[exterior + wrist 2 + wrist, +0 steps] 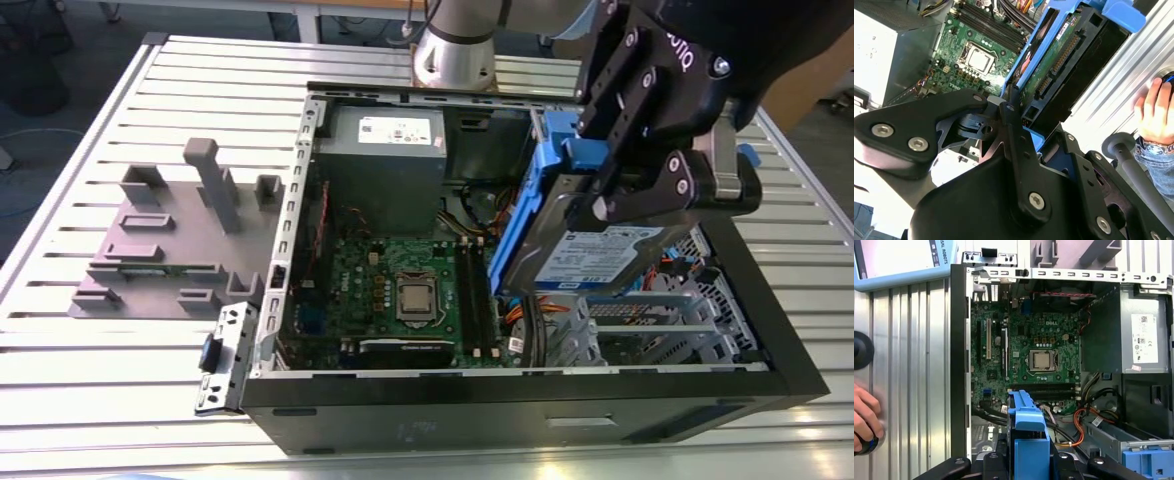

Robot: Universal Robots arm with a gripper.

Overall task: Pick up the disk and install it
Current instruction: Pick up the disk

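So the pick-up part looks done: the gripper (638,195) is clamped on the disk (607,255), jaws pinching it by its blue-railed end, and it's off the table (80,400) and hanging tilted over the open computer case (534,405). In the exterior view it sits on that view's right side of the case, label facing up and out, just above the grey metal drive bay (667,325) and beside the motherboard (400,290). The second wrist view shows its circuit-board underside and connector, with the blue rail running along the edge. The grey slotted holder (160,250) on the table has nothing like a drive in it.

Install part isn't finished as far as I can judge: the disk is at an angle and not seated in the bay. A person's hand (1154,110) rests on the table outside the case
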